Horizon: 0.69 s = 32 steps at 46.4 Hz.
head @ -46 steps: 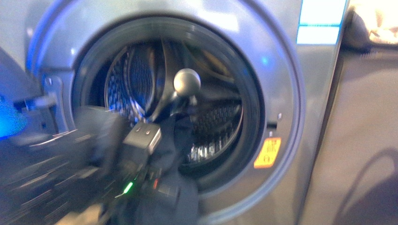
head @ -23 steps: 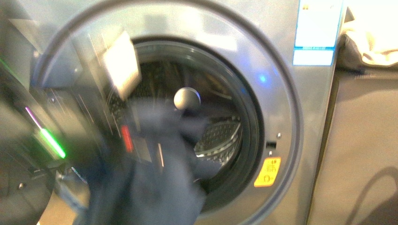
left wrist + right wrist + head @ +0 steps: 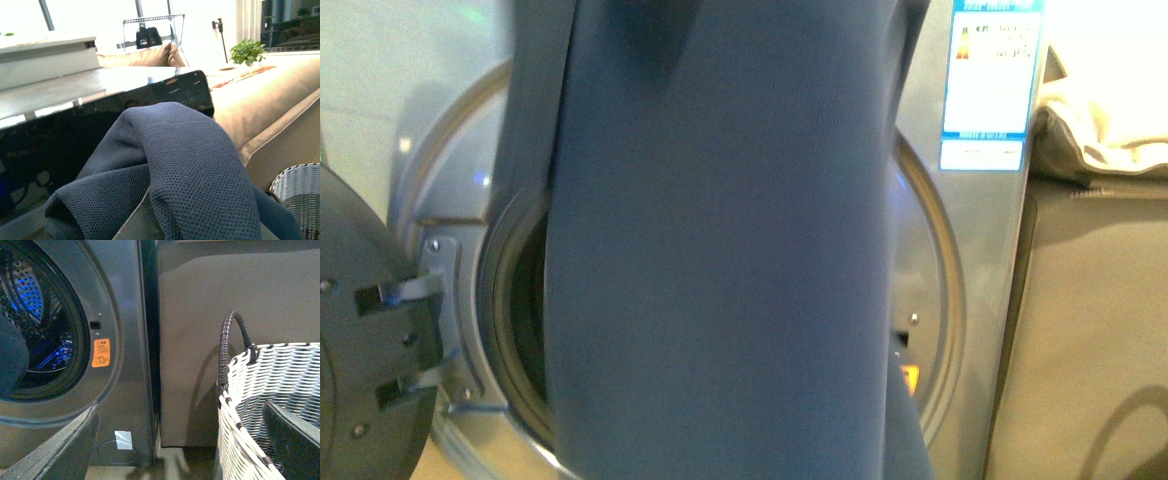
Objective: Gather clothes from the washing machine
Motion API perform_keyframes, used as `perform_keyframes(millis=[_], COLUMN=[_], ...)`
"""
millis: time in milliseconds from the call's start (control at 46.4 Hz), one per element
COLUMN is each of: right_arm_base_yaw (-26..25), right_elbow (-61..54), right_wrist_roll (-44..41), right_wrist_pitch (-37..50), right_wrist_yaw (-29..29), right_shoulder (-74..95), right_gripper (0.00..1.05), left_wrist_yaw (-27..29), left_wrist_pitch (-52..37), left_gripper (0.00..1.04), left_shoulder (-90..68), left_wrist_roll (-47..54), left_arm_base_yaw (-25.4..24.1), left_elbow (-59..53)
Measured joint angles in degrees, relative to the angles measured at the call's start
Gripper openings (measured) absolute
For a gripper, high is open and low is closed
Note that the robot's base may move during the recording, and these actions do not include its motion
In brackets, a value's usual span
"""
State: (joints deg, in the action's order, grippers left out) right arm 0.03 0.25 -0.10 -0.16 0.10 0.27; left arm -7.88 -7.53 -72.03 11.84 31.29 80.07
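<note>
A limp dark navy cloth garment [image 3: 720, 250] hangs close in front of the front camera. It fills the middle of that view from top to bottom and covers most of the round opening of a grey-silver front-loading washing machine [image 3: 980, 260]. The machine's round dark-rimmed door [image 3: 360, 360] stands open at the left. A blue-white label [image 3: 988, 80] sits at the machine's upper right corner.

In the left wrist view the same navy cloth lies bunched over the camera's foreground, in front of the machine's glossy black control strip [image 3: 75, 140]. A beige sofa [image 3: 270, 115] is behind it. The left tool is hidden under the cloth, so I cannot tell its state.

The right tool [image 3: 180, 410] is spread wide and grasps nothing. It hangs between the machine's perforated steel drum [image 3: 30, 290] with its small orange sticker [image 3: 101, 353] and a white woven basket [image 3: 270, 390].
</note>
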Motion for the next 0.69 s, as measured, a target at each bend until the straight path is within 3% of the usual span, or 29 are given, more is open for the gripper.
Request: perform_keyframes(millis=[388, 689], right_arm_base_yaw=[0.0, 0.0], right_elbow=[0.0, 0.0], right_wrist_roll=[0.0, 0.0], right_wrist_pitch=[0.0, 0.0], right_wrist_yaw=[0.0, 0.0], right_shoulder=[0.0, 0.0], right_gripper=[0.97, 0.97], left_wrist_yaw=[2.8, 1.7], left_wrist_pitch=[11.1, 18.1], left_gripper=[0.1, 0.1], left_shoulder=[-13.2, -24.5], left_wrist_roll=[6.7, 7.6], left_arm_base_yaw=[13.6, 11.3], left_elbow=[24.0, 44.5])
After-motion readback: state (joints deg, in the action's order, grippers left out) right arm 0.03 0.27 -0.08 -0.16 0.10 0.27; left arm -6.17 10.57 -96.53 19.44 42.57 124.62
